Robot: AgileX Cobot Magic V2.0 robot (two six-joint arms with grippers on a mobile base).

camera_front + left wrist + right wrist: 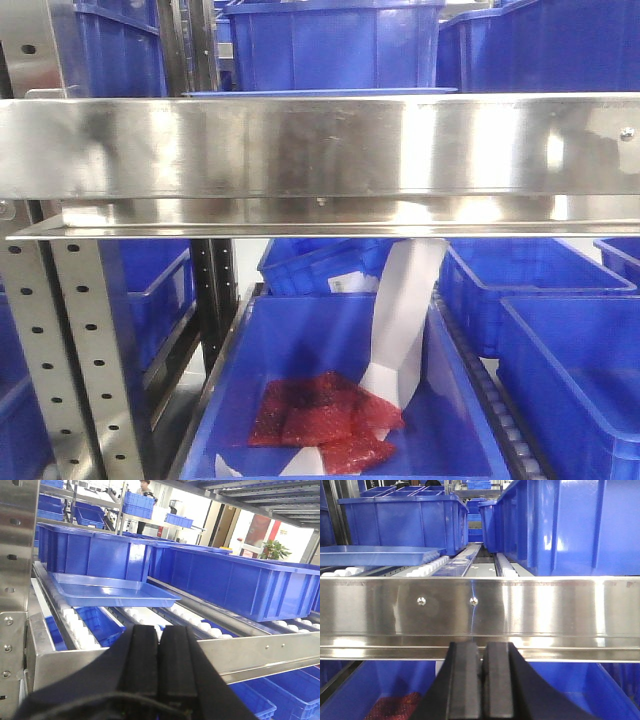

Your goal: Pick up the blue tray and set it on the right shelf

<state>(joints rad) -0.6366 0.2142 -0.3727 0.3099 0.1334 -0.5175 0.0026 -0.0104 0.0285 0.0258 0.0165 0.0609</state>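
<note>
The light-blue tray point(112, 591) lies flat on the white rollers of the steel shelf, in front of a deep blue bin. It also shows at the left of the right wrist view point(380, 555), and as a thin blue edge above the shelf lip in the front view point(320, 92). The shelf's shiny front lip point(320, 150) spans the front view. My left gripper point(158, 630) is shut and empty, in front of the lip and apart from the tray. My right gripper point(482, 647) is shut and empty, just below the lip point(480, 612).
Deep dark-blue bins point(240, 582) stand on the rollers behind and right of the tray. Below the shelf a blue bin point(330, 400) holds a red mesh bag point(320, 420) and white paper. A perforated grey upright point(75, 350) stands at the left.
</note>
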